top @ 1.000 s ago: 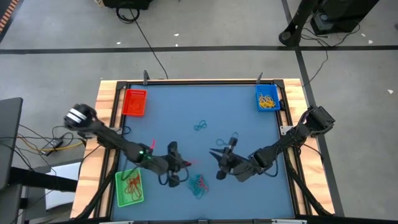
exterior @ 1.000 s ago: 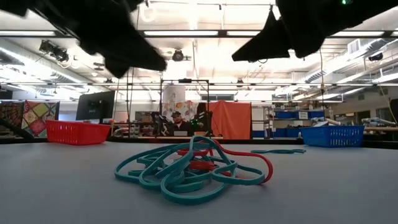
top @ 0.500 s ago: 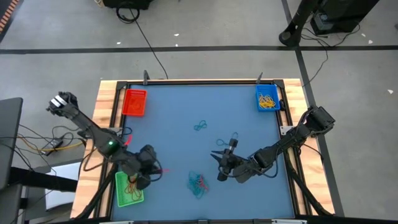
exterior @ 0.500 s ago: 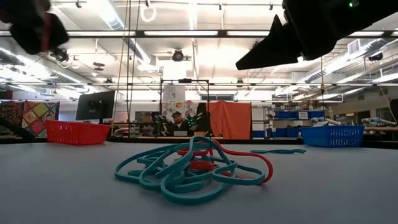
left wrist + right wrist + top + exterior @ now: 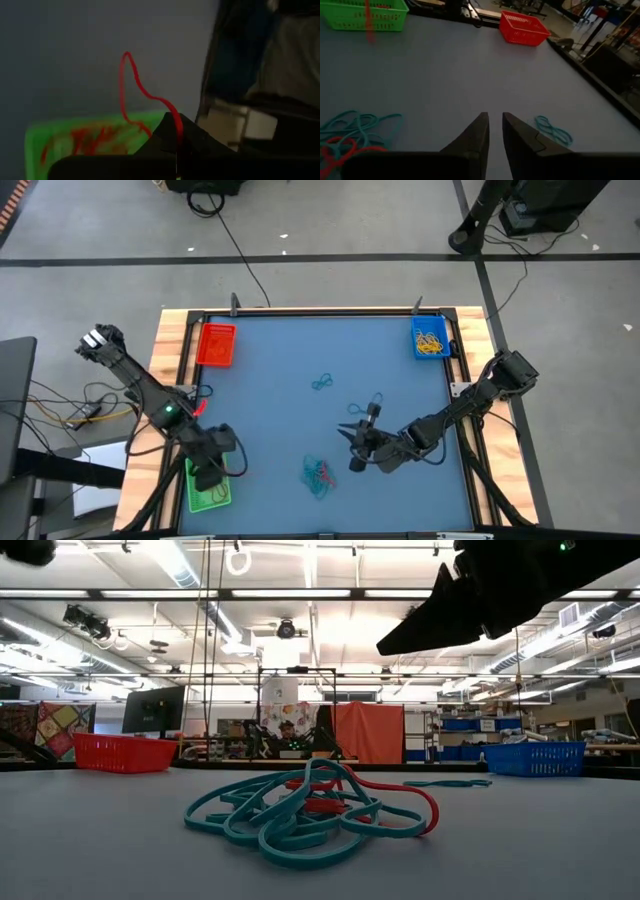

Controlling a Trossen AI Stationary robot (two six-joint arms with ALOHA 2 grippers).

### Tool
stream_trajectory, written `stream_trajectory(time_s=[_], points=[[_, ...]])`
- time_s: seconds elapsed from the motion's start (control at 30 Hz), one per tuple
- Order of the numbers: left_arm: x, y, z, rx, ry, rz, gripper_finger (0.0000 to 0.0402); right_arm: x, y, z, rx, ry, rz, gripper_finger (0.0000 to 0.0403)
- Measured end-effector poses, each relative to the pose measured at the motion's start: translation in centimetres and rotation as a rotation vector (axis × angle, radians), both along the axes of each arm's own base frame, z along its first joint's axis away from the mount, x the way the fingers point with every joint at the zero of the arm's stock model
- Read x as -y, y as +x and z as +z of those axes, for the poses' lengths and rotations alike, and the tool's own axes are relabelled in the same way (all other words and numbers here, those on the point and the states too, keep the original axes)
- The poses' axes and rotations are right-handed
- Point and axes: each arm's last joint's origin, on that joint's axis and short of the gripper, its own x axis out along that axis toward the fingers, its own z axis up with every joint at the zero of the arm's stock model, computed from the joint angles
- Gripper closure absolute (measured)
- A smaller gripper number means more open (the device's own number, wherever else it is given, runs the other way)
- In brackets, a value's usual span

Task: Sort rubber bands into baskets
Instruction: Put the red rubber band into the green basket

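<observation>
Left pincer [image 5: 210,472]: clamped on one red rubber band [image 5: 131,82], above green basket [image 5: 207,485] holding red bands. Right pincer [image 5: 352,446]: narrowly parted, apparently empty, above bench [image 5: 300,350]. Teal-and-red pile [image 5: 317,473] near front edge; red basket [image 5: 216,345], blue basket [image 5: 430,338] at far corners

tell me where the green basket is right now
In the high view the green basket sits at the table's near-left corner, under the left pincer, which hangs a red rubber band over it.
</observation>
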Motion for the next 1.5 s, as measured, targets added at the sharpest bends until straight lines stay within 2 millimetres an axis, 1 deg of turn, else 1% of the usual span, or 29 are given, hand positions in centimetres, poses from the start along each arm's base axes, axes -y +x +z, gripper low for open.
stream_trajectory(time_s=[0.23, 0.4, 0.5, 0.63, 0.8, 0.9, 1.0, 1.07, 1.17, 1.3, 1.4, 1.47, 1.5], points=[[-0.8, -1.6, -1.0, -0.323, 0.006, 0.062, 0.0400, 0.0, 0.0, 0.0, -0.001, 0.016, 0.006, 0.0336], [-1.8, -2.9, -1.5, -0.533, 0.072, 0.121, 0.0400, 0.0, 0.0, -0.1, -0.006, 0.014, 0.006, 0.0338], [-2.2, -3.4, -1.7, -0.620, 0.097, 0.156, 0.0400, 0.0, 0.0, -0.1, -0.010, 0.012, 0.006, 0.0338], [-2.0, -3.4, -1.7, -0.690, 0.065, 0.195, 0.0400, 0.0, -0.1, -0.2, -0.017, 0.014, 0.002, 0.0336], [-0.7, -2.1, -2.2, -0.647, -0.002, 0.168, 0.0400, 0.1, -0.1, -0.3, -0.020, 0.025, -0.004, 0.0338], [0.4, -0.8, -2.6, -0.527, -0.039, 0.118, 0.0398, 0.0, -0.2, -0.4, -0.036, 0.036, 0.014, 0.0338], [1.3, 0.3, -3.0, -0.374, -0.009, 0.043, 0.0384, 0.1, -0.3, -0.7, -0.073, 0.085, 0.034, 0.0336], [1.4, 0.5, -3.5, -0.352, 0.044, 0.022, 0.0370, 0.3, -0.3, -1.0, -0.105, 0.145, 0.053, 0.0331], [1.4, 0.4, -4.4, -0.396, 0.111, 0.020, 0.0339, 0.4, -0.2, -1.3, -0.158, 0.267, 0.118, 0.0318], [1.3, 0.4, -4.7, -0.416, 0.137, 0.021, 0.0290, 0.2, 0.0, -1.3, -0.193, 0.358, 0.220, 0.0293], [1.3, 0.5, -4.6, -0.404, 0.133, -0.004, 0.0256, 0.0, 0.2, -1.3, -0.197, 0.368, 0.284, 0.0275], [1.1, 0.5, -4.7, -0.418, 0.127, -0.021, 0.0241, 0.1, 0.7, -1.8, -0.203, 0.328, 0.325, 0.0264], [1.0, 0.5, -4.7, -0.431, 0.121, -0.026, 0.0236, 0.3, 1.0, -2.4, -0.216, 0.310, 0.338, 0.0260]])
